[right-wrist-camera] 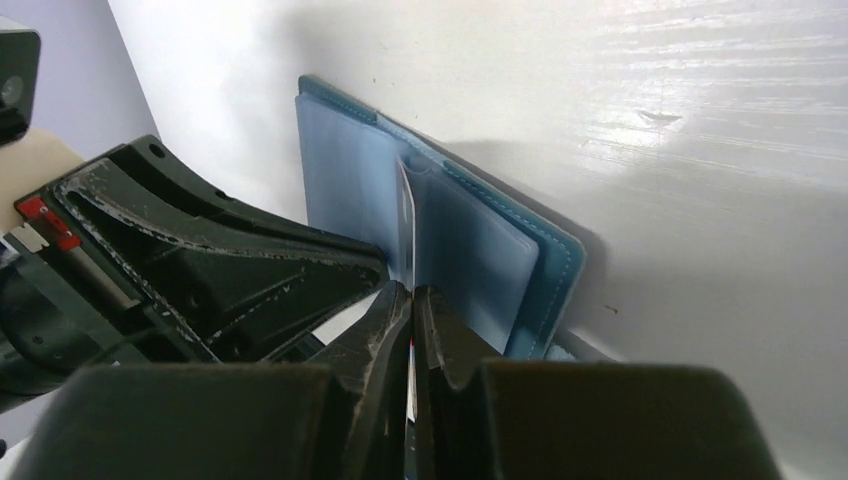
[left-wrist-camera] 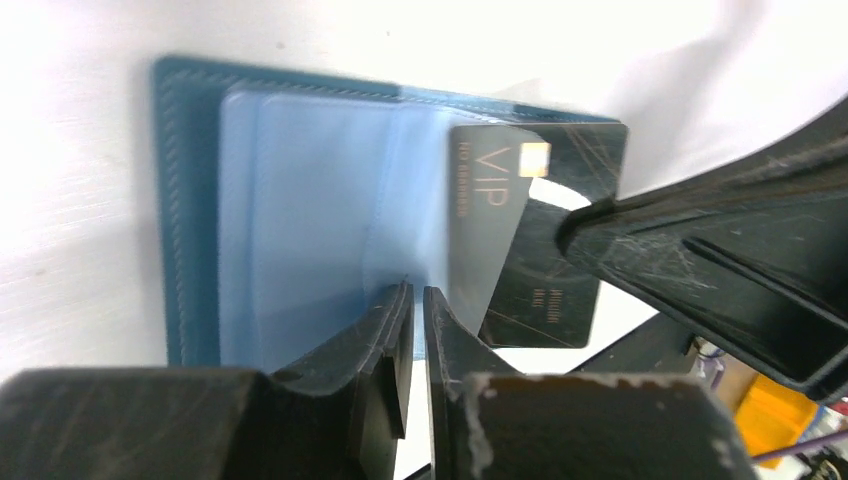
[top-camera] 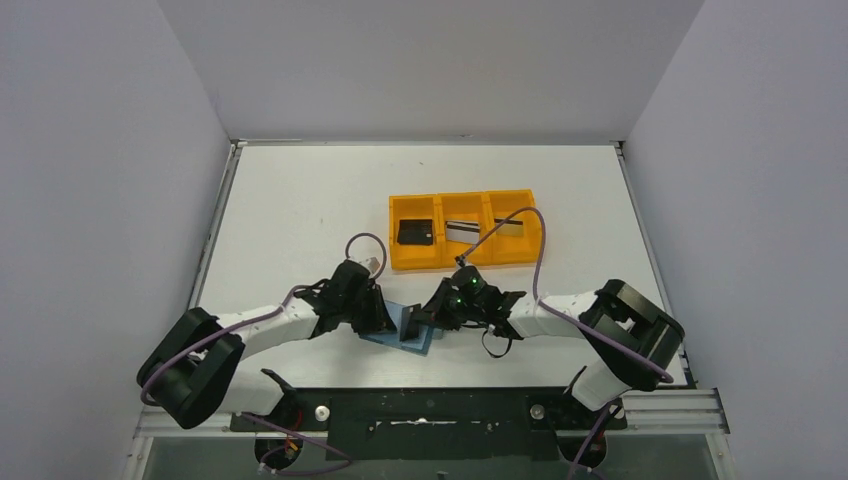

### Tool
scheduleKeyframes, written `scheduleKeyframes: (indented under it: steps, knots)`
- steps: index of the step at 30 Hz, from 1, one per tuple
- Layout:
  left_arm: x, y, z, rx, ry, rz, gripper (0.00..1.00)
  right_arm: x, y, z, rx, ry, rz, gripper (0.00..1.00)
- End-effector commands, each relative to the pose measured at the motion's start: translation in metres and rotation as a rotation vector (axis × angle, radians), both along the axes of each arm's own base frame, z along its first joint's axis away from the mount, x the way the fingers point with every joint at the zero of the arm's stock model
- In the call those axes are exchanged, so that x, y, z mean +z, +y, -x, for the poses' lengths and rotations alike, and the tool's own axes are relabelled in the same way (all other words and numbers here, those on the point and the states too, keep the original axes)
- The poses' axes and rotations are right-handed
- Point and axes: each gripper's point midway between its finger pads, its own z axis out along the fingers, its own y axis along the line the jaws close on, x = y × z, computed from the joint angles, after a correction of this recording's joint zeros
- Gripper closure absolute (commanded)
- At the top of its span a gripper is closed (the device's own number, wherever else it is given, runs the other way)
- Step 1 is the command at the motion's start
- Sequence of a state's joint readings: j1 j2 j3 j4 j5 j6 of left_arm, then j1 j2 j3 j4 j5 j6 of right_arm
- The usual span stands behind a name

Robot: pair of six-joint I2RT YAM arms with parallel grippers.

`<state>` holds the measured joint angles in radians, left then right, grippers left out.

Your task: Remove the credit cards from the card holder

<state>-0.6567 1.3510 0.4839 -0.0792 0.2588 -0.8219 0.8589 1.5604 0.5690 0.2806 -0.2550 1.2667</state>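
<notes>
One black card (left-wrist-camera: 540, 290) half out of the card holder (left-wrist-camera: 190, 210): glossy, with a gold chip and "VIP" lettering, one side tucked under a clear sleeve, the other bare and toward the right arm (top-camera: 545, 312). Long axis roughly near to far, judging from overhead, so likely a sideways draw to the right, away from the left arm (top-camera: 280, 322). Right jaws pressed together, a thin edge caught between the tips, most likely that same card seen edge-on. Left jaws closed to a narrow slit at the sleeve's rim; impossible to tell whether pinching plastic or merely touching. Holder itself open and flat on the bench (top-camera: 300, 220), near the front edge, squarely between both arms; teal cover, pale blue-grey pockets. Three credit cards (top-camera: 415, 232) in the orange tray (top-camera: 465, 262) farther back, one per compartment: black at left, silver-grey in the middle, gold at right.
</notes>
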Motion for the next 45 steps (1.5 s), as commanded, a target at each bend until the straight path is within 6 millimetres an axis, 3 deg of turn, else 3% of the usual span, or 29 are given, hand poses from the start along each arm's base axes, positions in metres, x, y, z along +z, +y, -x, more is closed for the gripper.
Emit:
scheduleKeyframes:
  steps: [1, 7, 11, 16, 19, 25, 33, 39, 43, 45]
  knots:
    - [0.015, 0.017, -0.022, 0.06, -0.092, -0.106, 0.88, 0.017, -0.007, -0.013, -0.005, -0.083, 0.055, 1.0]
    - [0.047, 0.009, -0.037, 0.087, -0.156, -0.058, 0.77, 0.017, -0.008, -0.013, 0.021, -0.088, 0.086, 1.0]
    - [0.06, 0.018, -0.042, 0.112, -0.193, -0.078, 0.68, 0.019, -0.004, -0.013, 0.021, -0.085, 0.059, 1.0]
    - [0.064, 0.066, -0.056, 0.269, -0.198, -0.196, 0.63, 0.02, -0.003, -0.013, 0.039, -0.071, 0.092, 1.0]
    - [0.065, 0.076, -0.061, 0.307, -0.191, -0.095, 0.63, 0.017, 0.002, -0.011, 0.094, -0.064, 0.102, 1.0]
    - [0.054, 0.059, -0.044, 0.238, -0.144, 0.03, 0.63, 0.01, 0.01, -0.011, 0.193, -0.058, 0.163, 1.0]
    - [0.054, 0.051, -0.034, 0.222, -0.141, 0.107, 0.63, 0.018, 0.01, -0.019, 0.234, -0.076, 0.222, 1.0]
    - [0.078, 0.034, -0.04, 0.194, -0.208, 0.173, 0.63, 0.017, 0.015, -0.014, 0.264, -0.061, 0.2, 1.0]
    - [0.106, 0.006, -0.048, 0.166, -0.281, 0.209, 0.65, 0.023, 0.021, -0.014, 0.297, -0.092, 0.164, 1.0]
    - [0.102, -0.007, -0.048, 0.146, -0.265, 0.222, 0.68, 0.02, 0.019, -0.016, 0.297, -0.089, 0.177, 1.0]
